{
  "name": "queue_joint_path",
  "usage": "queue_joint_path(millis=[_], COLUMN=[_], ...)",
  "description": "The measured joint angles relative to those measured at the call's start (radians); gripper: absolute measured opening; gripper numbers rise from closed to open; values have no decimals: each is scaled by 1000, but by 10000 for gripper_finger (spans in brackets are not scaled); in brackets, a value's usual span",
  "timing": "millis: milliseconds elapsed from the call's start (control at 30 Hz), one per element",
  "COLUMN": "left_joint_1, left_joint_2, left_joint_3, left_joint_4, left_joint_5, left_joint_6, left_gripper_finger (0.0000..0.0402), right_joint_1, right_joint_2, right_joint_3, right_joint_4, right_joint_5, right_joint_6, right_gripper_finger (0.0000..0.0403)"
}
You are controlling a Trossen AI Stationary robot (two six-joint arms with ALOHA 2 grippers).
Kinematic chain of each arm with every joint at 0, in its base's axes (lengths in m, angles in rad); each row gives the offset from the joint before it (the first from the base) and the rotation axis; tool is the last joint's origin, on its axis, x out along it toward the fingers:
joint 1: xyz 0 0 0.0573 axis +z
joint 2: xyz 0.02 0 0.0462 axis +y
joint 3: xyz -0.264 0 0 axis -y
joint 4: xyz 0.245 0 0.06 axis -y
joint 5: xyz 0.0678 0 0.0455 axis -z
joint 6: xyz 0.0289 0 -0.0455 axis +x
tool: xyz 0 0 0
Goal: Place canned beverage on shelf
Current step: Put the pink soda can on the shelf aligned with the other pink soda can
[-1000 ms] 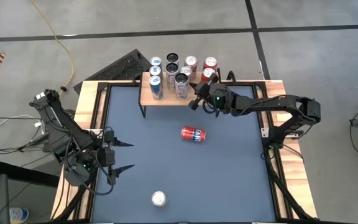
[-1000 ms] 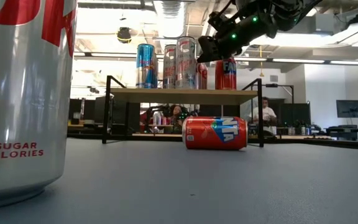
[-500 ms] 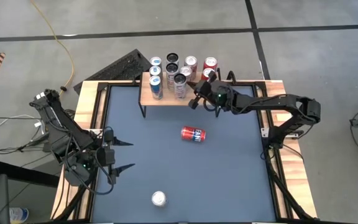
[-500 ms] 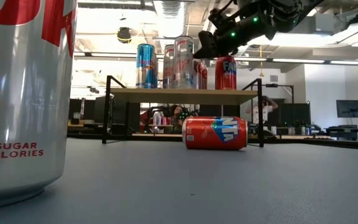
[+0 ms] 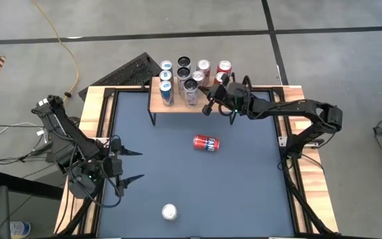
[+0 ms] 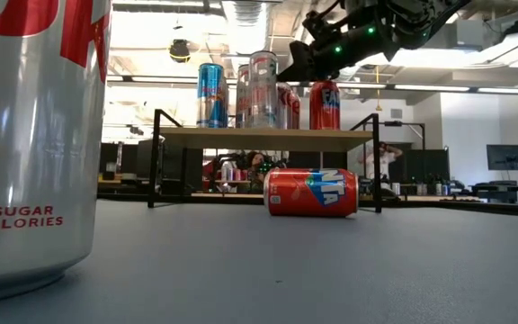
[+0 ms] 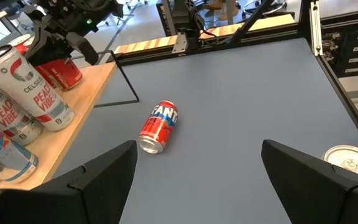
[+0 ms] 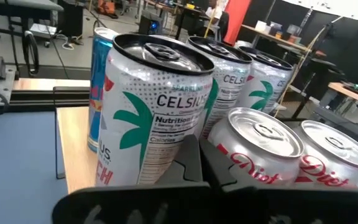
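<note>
The shelf [image 5: 178, 105] stands at the table's far edge and carries several upright cans. My right gripper [image 5: 205, 110] is shut and reaches level from the right, over the shelf's right front part. Its tips [image 8: 194, 165] sit between a tall white Celsius can [image 8: 154, 118] and a Diet Coke can [image 8: 253, 155]. A red Fanta can [image 5: 206, 143] lies on its side at mid-table. A silver can [image 5: 170, 212] stands upright near the front edge. My left gripper [image 5: 141, 166] hangs open at the left, above the table. My right gripper's shut fingers [image 8: 188, 158] come level from the table's right and end at the side of the Celsius can [image 8: 166, 168], high on it in the low view. I cannot tell whether they touch it.
The cans crowd the shelf's left and far parts; its near right corner [image 5: 201, 107] is bare wood. The dark tabletop [image 5: 244, 186] lies open around the fallen can. Wooden rails [image 5: 314, 192] frame the table, and a large black panel lies beyond the far left corner.
My right gripper has swung about: its wrist went toward the far edge while the shut tips stayed over the shelf's right front and rose a little. In the low view the tall Celsius can beside the tips has shifted slightly left along the shelf.
</note>
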Motion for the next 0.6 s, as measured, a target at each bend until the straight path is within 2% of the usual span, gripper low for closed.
queue_joint_path(millis=[333,467,600], left_joint_1=[0,0,0], left_joint_2=[0,0,0], left_joint_3=[0,0,0], left_joint_4=[0,0,-1], left_joint_5=[0,0,0], left_joint_6=[0,0,2], left_gripper_finger=[334,334,334], right_joint_1=[0,3,7], right_joint_2=[0,0,0], right_joint_3=[0,0,0], right_joint_4=[9,19,47], right_joint_5=[-38,12,11], right_joint_6=[-17,-15,-11], right_gripper_finger=[0,0,0])
